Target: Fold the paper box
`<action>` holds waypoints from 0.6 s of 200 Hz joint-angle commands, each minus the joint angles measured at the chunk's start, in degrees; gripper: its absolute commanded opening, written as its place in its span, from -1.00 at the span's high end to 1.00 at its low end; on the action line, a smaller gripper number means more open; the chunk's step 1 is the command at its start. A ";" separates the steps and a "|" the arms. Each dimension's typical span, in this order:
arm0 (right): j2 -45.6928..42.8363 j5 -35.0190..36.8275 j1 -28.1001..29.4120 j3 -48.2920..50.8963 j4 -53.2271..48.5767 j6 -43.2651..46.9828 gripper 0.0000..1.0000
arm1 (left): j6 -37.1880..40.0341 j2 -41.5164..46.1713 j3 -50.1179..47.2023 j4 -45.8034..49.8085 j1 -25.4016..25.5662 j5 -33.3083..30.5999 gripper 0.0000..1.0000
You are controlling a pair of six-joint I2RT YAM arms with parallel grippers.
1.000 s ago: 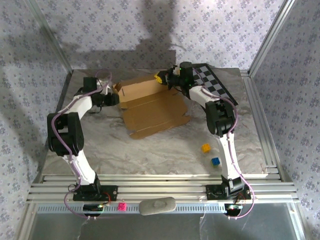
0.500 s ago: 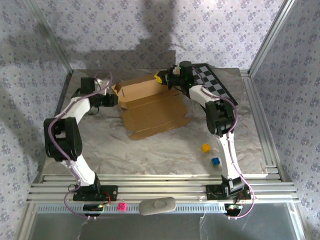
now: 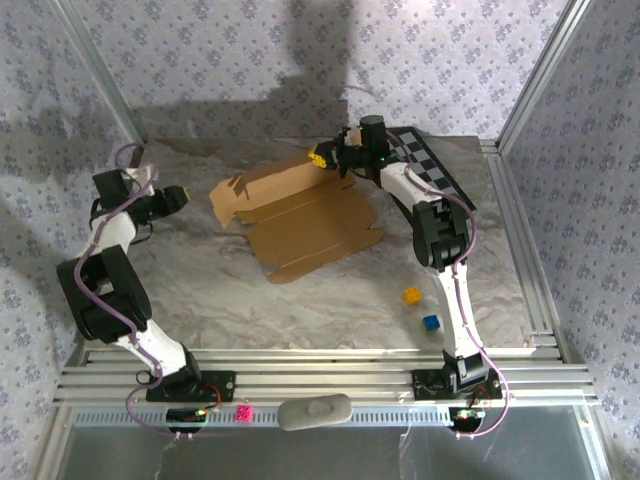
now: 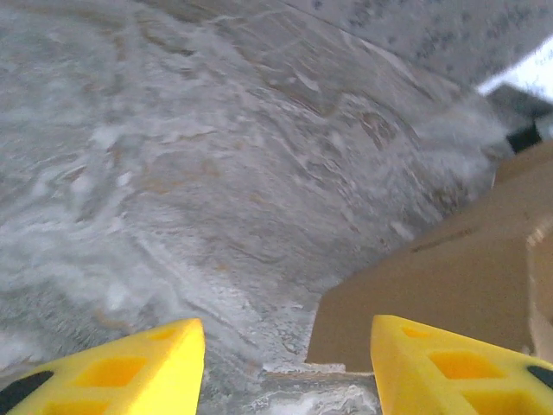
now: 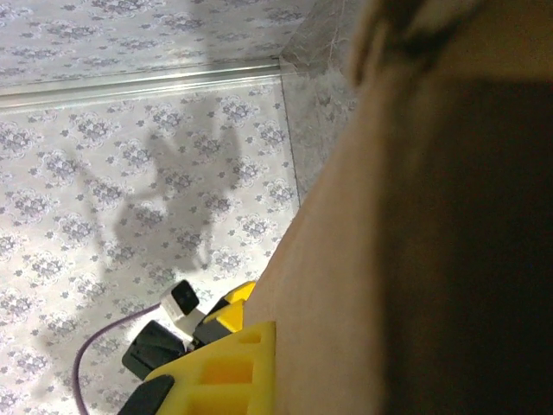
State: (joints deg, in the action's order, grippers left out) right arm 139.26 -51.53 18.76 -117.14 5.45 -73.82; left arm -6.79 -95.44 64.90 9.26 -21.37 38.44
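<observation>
The paper box [image 3: 310,215] is a brown creased cardboard sheet lying partly open on the marble table, with its back wall raised. My right gripper [image 3: 322,157] is shut on the box's far right corner. In the right wrist view the cardboard [image 5: 397,242] runs up past one yellow finger [image 5: 220,372], and the other finger is hidden behind it. My left gripper [image 3: 178,196] hangs open to the left of the box, apart from it. In the left wrist view its yellow fingers [image 4: 130,372] frame bare table, with the box's edge [image 4: 449,277] ahead on the right.
A black-and-white checkered board [image 3: 425,165] lies at the back right behind the right arm. A yellow cube [image 3: 411,296] and a blue cube [image 3: 431,323] sit on the table's right front. Metal frame rails border the table on both sides.
My left gripper has let go of the box's left flap, opened and drawn back to the left. The flap has sagged outward to the left. The right gripper keeps its hold.
</observation>
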 commanded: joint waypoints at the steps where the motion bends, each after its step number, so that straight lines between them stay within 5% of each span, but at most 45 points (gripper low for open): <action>1: 3.20 -0.69 -0.18 -1.25 -6.22 3.58 1.00 | -9.86 -6.80 6.65 -0.25 -0.18 5.13 0.02; 35: 3.35 0.02 0.13 -1.07 -6.16 3.07 1.00 | -1.35 -18.38 20.96 15.45 8.24 2.03 0.12; 62: 3.13 0.88 -0.03 -0.98 -6.11 2.92 1.00 | 0.03 -24.19 26.97 19.03 13.88 0.34 0.14; 120: 3.37 2.61 -0.40 0.12 -0.18 -0.52 1.00 | -3.91 -17.77 17.58 14.76 17.93 0.65 0.17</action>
State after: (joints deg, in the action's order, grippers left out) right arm 140.03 -51.81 18.52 -118.02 4.89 -73.25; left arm -8.45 -118.69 87.70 24.53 -3.46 38.44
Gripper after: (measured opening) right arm 0.056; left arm 0.419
